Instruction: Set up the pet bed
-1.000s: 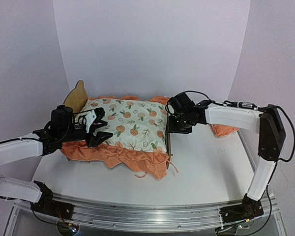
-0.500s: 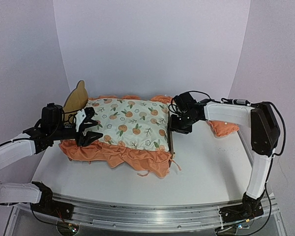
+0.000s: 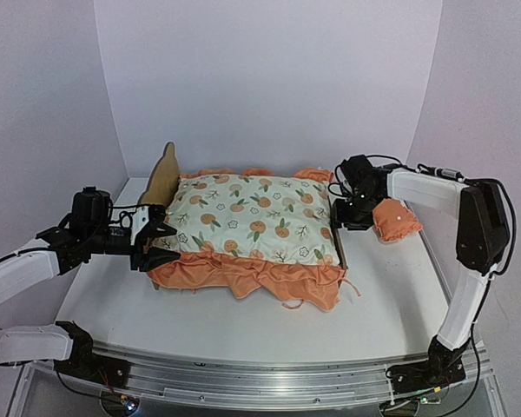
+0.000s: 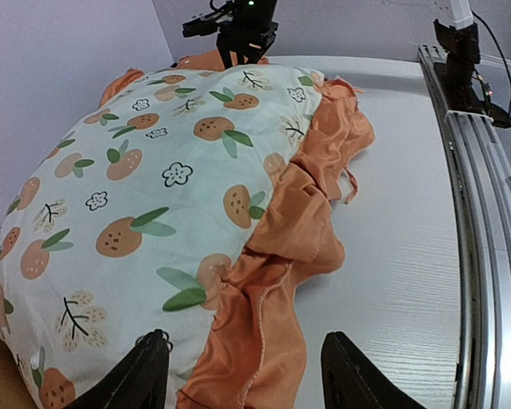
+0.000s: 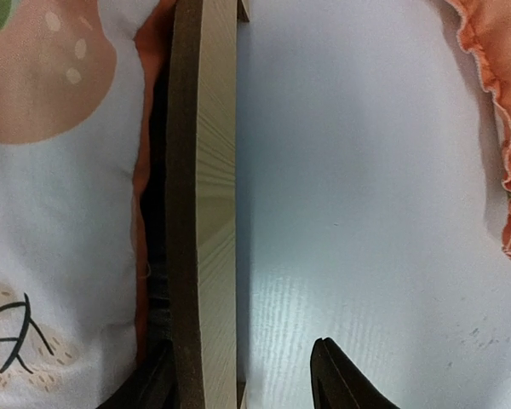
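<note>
Top external: bed sits mid-table, both claws spread

From overhead I see the pet bed (image 3: 163, 174) lying crosswise on the white table (image 3: 373, 295), its bear-ear headboard on my left and its foot end towards the right. The orange-print mattress pad (image 3: 256, 217) lies in the frame, and its orange ruffle hangs over the near rail.

My left gripper (image 3: 161, 241) is at the head end, near the front corner. Its fingers are apart. On the left wrist camera the left gripper (image 4: 245, 341) frames the ruffled edge of the mattress pad (image 4: 136, 170), with no finger pressing on the cloth.

My right gripper (image 3: 354, 213) is at the foot end. On the right wrist camera its jaws stand apart astride the plywood footboard of the pet bed (image 5: 206, 204). One finger is on the pad side, and the other is out over bare table, clear of the wood. The small orange pillow (image 3: 394, 219) lies just beyond that gripper, on the table.
</note>
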